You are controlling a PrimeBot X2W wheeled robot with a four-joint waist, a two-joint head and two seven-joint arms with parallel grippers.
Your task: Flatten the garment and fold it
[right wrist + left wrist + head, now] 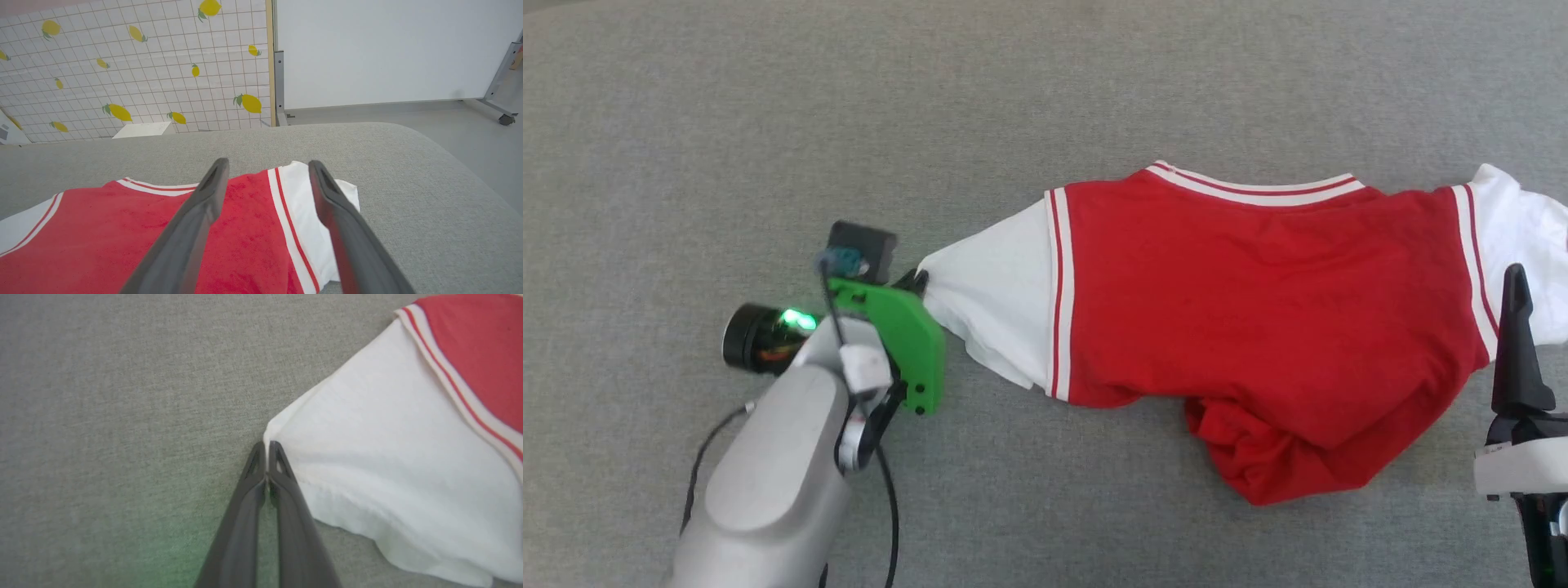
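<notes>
The garment (1258,294) lies crumpled on the grey cushion (768,122). The left gripper (267,447) pinches the tip of the garment's left white sleeve. The right gripper (268,163) stands wide apart by the garment's opposite sleeve.

The red garment (1258,294) lies rumpled across the centre and right of the frame on a grey fabric surface (768,106), one white sleeve tip pinched by the left claw (920,282) at centre left, while the right claw (1516,302) raises a dark finger over the other sleeve at the right edge.
</notes>
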